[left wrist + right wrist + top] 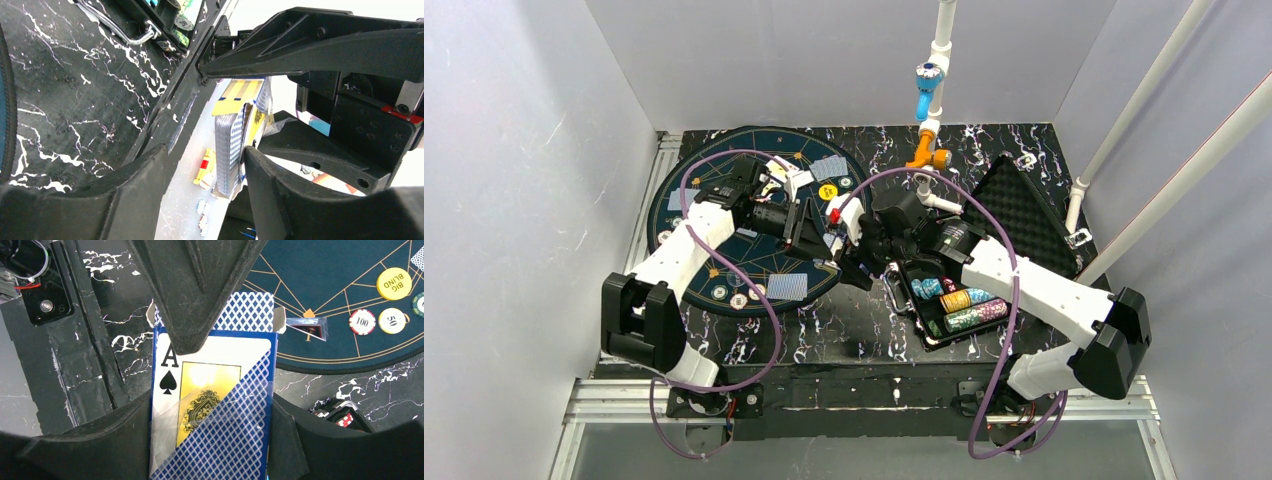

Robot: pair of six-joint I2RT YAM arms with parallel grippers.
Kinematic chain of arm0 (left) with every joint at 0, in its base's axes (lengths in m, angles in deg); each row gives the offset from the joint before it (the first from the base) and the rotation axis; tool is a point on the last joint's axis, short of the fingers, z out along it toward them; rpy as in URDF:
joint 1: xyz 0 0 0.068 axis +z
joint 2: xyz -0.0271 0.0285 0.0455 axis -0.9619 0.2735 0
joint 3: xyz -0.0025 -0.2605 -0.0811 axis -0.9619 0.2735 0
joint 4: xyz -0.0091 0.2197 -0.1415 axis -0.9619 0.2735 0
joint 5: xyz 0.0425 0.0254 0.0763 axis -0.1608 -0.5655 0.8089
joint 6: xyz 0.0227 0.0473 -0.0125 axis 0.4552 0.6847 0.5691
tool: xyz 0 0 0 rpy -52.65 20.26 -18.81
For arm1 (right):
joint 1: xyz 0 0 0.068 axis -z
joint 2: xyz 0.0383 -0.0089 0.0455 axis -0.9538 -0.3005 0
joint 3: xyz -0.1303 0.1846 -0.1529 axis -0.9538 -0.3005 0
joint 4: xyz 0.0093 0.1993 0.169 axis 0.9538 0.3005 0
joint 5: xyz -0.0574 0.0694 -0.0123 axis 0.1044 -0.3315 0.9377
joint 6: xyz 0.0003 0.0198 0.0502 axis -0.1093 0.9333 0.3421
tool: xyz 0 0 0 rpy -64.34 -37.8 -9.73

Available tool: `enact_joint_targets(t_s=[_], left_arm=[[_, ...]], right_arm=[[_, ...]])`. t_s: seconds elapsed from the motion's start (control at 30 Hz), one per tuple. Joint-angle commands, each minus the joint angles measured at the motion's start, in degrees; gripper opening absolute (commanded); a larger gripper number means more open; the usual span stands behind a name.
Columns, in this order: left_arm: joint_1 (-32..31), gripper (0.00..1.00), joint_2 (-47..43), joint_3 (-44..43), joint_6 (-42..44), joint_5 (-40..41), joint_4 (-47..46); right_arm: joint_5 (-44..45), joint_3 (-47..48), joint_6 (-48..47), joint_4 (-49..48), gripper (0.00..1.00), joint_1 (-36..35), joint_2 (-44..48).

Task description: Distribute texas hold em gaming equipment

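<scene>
**Ana:** What is the room like?

**Ben:** It's like a little box. The left wall (514, 150), the back wall (824, 60) and the right wall (1214, 250) are all plain and pale grey.

**Ana:** And the table?

**Ben:** The table top (844, 325) is black with white squiggly lines. Shiny metal rails (604, 400) run along its front and left edges.

**Ana:** Anything else?

**Ben:** A white pipe (943, 30) comes down at the back, with a blue bit (929, 75) and an orange bit (927, 152). Two white poles (1154, 85) lean on the right. The light is bright.
</scene>
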Motion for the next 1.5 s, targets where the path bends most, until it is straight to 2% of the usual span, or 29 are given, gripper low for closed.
enact_joint_targets(t_s=[0.0,0.2,0.3,0.53,0.67,0.8,0.9,1.1,1.27,1.37,1.47], left_arm=[[4.64,0.49,0.39,1.09,0.66,0.57,3.1],[6.41,0.44,-0.29,-0.57,2.08,1.82,4.27],[6.78,0.44,-1.79,-1.44,2.32,-0.12,4.07],[7.57,0.63,-6.59,1.92,-5.51,-5.67,-5.26],[7.12,0.64,-7.76,6.28,-13.18,-6.0,-13.19],[4.81,0.61,-7.4,7.9,-13.12,-2.47,-13.15],[4.41,0.54,-7.47,9.11,-12.78,-1.24,-12.88],[5.9,0.2,-8.49,8.14,-9.73,1.1,-7.79],[9.99,0.01,-8.57,7.15,-10.1,-1.52,-7.18],[13.5,0.0,-7.4,5.36,-6.52,-0.76,-3.21],[18.12,0.0,-4.24,0.62,2.96,2.57,5.7]], right_arm=[[-1.21,3.08,-0.76,-3.36,0.01,0.05,1.41],[-1.05,2.71,-0.85,-3.09,0.01,0.05,1.62],[-0.15,2.69,-0.87,-2.79,0.01,0.05,1.64],[0.66,2.56,-1.22,-2.56,0.01,0.05,1.19],[0.67,2.86,-1.14,-2.64,0.01,0.03,0.76],[0.46,3.12,-0.77,-2.99,0.01,0.05,0.65],[0.45,3.22,-0.63,-2.95,0.01,0.05,0.69],[0.73,2.49,-0.64,-2.65,0.01,0.05,1.25],[1.74,1.42,-0.8,-2.71,0.01,0.05,1.67],[2.05,0.67,-0.92,-2.95,0.01,0.05,2.15],[2.53,0.07,-1.17,-2.99,0.01,0.05,2.56]])
